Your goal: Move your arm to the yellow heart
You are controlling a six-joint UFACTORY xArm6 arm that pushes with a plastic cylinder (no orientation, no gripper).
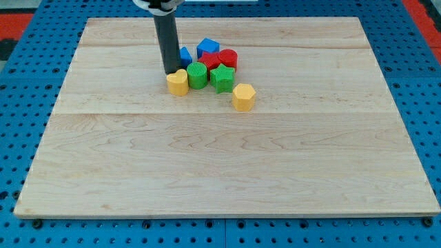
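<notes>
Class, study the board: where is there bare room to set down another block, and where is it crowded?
Bare wood runs below the yellow hexagon and along both sides. Crowded: my tip touching the yellow heart, beside the green blocks.

Wooden board [227, 165]; cluster of coloured blocks [210, 69] near the view's top

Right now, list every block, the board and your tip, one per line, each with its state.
My tip: down on the board, at the yellow heart's top edge.
Yellow heart: against the green cylinder.
Green cylinder: upright, in the cluster.
Green star: in the cluster.
Red blocks: bunched together.
Blue blocks: at the cluster's top.
Yellow hexagon: apart.
Board: flat.
</notes>
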